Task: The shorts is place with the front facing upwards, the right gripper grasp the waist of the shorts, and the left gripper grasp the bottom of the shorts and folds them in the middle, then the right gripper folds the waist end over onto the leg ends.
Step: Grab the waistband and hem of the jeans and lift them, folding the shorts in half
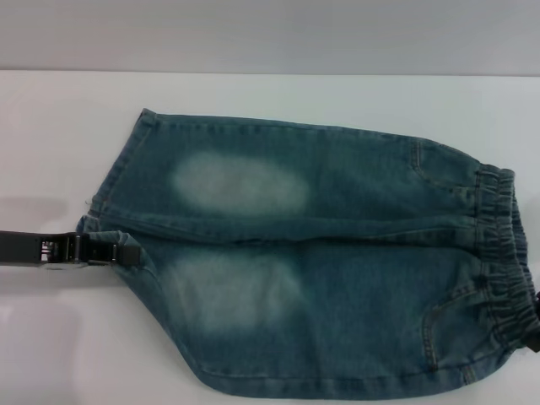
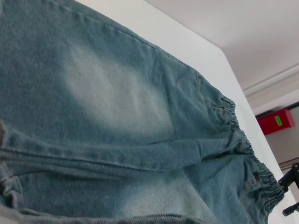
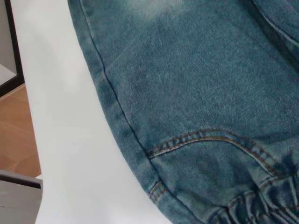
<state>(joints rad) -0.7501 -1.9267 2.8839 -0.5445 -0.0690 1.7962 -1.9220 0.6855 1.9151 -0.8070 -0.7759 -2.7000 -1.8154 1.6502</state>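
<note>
You had the shorts [image 1: 312, 253] across the tabletop [image 1: 51, 126], near leg's end lifted, waist [image 1: 506, 253] at 3 o'clock. The left tool [image 1: 126, 251] sat at the hems at 9, gripping the fabric; the right tool [image 1: 535, 337] at the waist's near corner, grip unclear. Grasping came first; the fold waited.

Shorts' [image 1: 321, 253] near waist [image 1: 506, 253] corner past the frame edge; right gripper [image 1: 537, 325] barely visible.

The shorts [image 1: 312, 253] lie on the table [image 1: 67, 126], the near leg's end lifted — the waist [image 1: 502, 261] to the right, the leg ends [image 1: 114, 198] to the left — with the left gripper [image 1: 126, 251] at the hems and the right gripper [image 1: 535, 337] beside the waistband's near corner.
</note>
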